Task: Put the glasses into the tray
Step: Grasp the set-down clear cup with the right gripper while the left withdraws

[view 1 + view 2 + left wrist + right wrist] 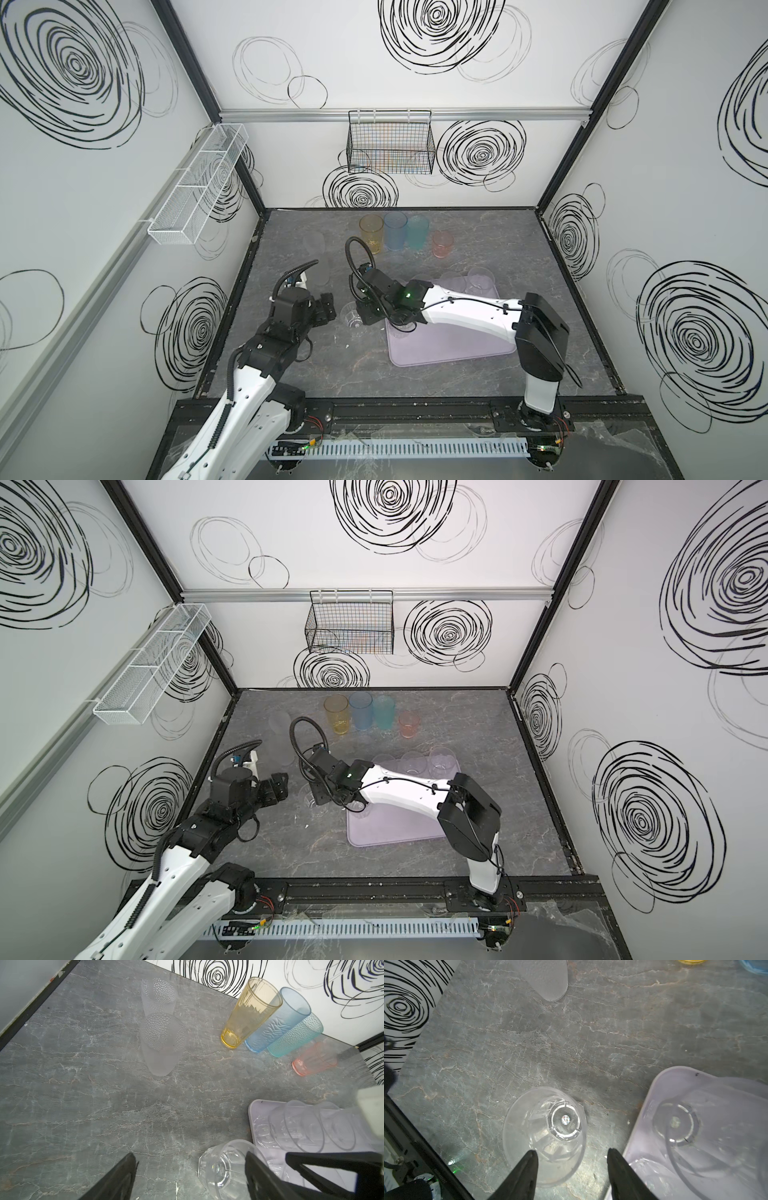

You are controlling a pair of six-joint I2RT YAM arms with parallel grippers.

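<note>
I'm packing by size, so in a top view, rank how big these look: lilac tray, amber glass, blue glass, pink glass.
1. lilac tray, clearly largest.
2. amber glass and blue glass: look alike, so unranked.
3. pink glass, smallest.

Top views look down; close wrist views share a clear glass (220, 1167).

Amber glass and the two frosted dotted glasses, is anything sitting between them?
No. In the left wrist view, the grey table between the amber glass and the frosted glasses is bare.
</note>
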